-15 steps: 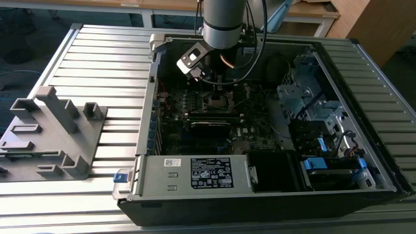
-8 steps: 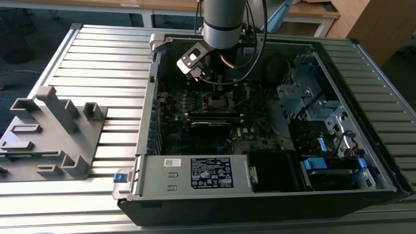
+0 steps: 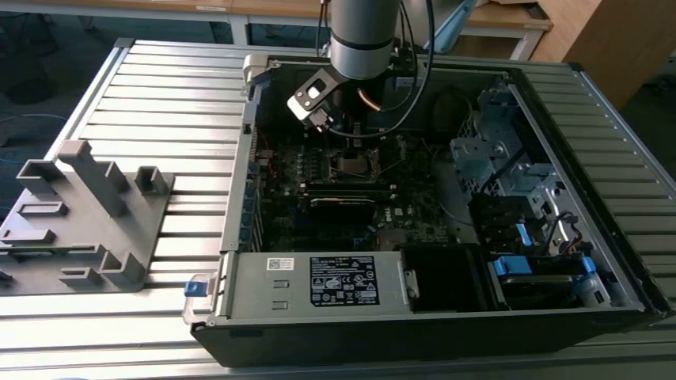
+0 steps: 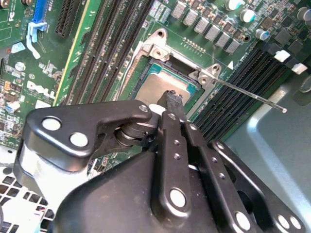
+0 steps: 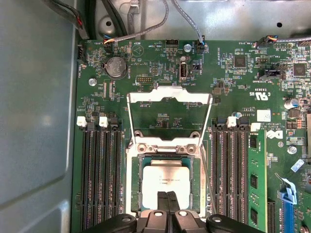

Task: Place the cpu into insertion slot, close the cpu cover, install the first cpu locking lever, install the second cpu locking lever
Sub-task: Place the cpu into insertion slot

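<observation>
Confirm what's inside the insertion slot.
The cpu lies in the insertion slot, metal face up, cpu cover open. The end effector covers one edge; nothing under the cpu is visible.

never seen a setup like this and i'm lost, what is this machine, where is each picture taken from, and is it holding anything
This is a robot arm reaching into an open computer case that lies on a slatted metal table. The exterior view comes from a camera standing off the arm; on its left sits a grey fixture. The two wrist views come from cameras riding on the arm, looking at the green motherboard. There the cpu, a small grey square chip, lies in the insertion slot. The cpu cover, a thin metal frame, is swung open, off the slot. The gripper has its two fingers shut together, tips right at the chip's face; it grips nothing that I can see.
</observation>
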Action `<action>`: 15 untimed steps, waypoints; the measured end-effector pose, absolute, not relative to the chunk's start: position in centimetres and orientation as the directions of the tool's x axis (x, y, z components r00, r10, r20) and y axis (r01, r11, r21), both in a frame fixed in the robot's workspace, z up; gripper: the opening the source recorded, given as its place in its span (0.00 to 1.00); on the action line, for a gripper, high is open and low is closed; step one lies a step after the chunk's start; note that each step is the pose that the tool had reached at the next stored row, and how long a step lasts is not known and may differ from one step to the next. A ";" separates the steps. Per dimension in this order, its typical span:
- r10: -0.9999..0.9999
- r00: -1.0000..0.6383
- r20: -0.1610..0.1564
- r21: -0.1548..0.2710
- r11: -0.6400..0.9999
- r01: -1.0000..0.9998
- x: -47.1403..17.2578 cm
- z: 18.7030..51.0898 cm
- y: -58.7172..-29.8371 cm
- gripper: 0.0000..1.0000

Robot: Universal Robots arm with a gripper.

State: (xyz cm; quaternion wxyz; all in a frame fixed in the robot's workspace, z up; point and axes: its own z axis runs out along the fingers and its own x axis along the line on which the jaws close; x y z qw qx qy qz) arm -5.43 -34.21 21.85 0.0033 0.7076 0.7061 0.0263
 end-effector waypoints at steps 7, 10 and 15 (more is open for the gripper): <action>0.999 0.001 0.033 0.042 -0.002 0.999 -5.3 21.8 -34.2 0.11; 0.999 0.001 0.033 0.042 -0.003 0.999 -5.2 21.8 -34.2 0.11; 0.999 0.001 0.033 0.042 -0.003 0.999 -5.0 21.2 -34.2 0.11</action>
